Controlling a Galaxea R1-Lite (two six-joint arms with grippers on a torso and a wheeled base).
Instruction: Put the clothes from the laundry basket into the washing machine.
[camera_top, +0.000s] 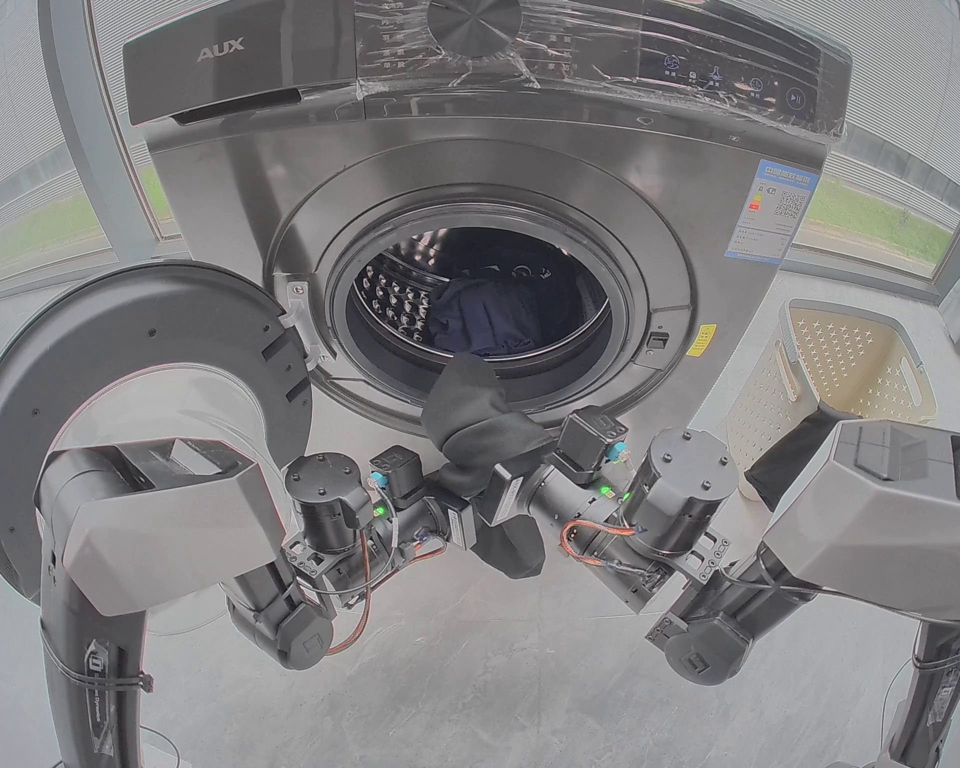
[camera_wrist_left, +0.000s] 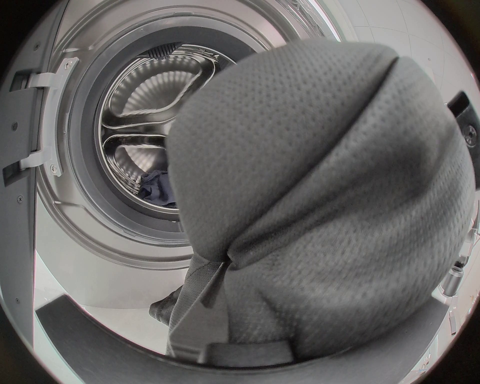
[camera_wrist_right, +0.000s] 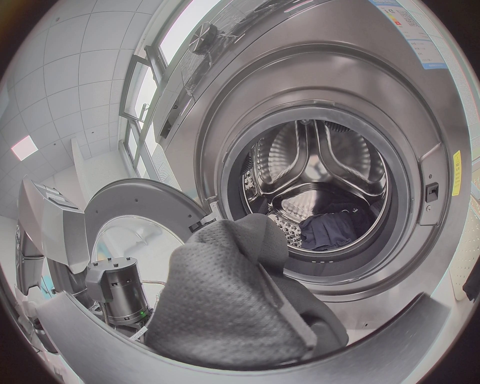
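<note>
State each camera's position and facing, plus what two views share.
Head view: on the robot's head, looking down at the silver front-loading washing machine; left arm and right arm show.
Left wrist view: on the left arm, facing the drum past the dark grey mesh garment.
Right wrist view: on the right arm, facing the drum; left arm alongside.
Shared: both wrist views show dark navy clothes inside the drum.

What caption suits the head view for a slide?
Dark garment held between both arms before the open washing machine, navy clothes already inside, laundry basket at right.
</note>
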